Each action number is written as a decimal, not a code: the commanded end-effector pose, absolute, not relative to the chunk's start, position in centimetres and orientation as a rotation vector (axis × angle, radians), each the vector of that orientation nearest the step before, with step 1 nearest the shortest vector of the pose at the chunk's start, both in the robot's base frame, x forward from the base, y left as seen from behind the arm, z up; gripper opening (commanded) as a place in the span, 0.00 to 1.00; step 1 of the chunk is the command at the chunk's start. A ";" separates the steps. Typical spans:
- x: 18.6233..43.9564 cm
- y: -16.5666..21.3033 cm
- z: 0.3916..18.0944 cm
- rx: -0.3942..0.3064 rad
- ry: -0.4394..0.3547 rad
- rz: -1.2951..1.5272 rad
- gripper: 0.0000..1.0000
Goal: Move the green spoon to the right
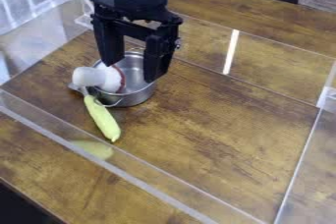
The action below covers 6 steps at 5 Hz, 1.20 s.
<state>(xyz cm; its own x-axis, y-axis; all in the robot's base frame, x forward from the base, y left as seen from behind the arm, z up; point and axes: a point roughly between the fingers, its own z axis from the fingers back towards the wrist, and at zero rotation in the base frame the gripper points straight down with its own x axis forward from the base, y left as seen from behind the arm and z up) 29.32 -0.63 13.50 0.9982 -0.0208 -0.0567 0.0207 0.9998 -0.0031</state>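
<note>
The green spoon [102, 118] lies on the wooden table just in front of and left of a small silver pot [137, 94]; its thick yellow-green handle points toward the near edge. My black gripper [137, 71] hangs pointing down over the pot, behind and to the right of the spoon. Its jaws stand wide open, with nothing held between them. The left finger [113, 59] and right finger [161, 63] straddle the pot's rim area. The spoon's metal bowl end, close to the pot, is hard to make out.
A white utensil [92, 77] with a red end rests on the pot's left rim. Clear acrylic walls [157, 184] fence the wooden table [223, 120] on the near side, the right and the back. A yellowish reflection of the spoon shows in the near wall.
</note>
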 end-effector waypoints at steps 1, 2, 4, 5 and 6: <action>28.8 -0.8 12.4 -0.006 0.095 0.023 1.00; 28.4 1.4 10.6 -0.014 0.083 0.171 1.00; 28.5 6.3 8.1 -0.045 0.036 0.508 1.00; 28.4 6.5 7.1 -0.064 0.040 0.636 1.00; 28.4 6.3 6.3 -0.082 0.050 0.753 1.00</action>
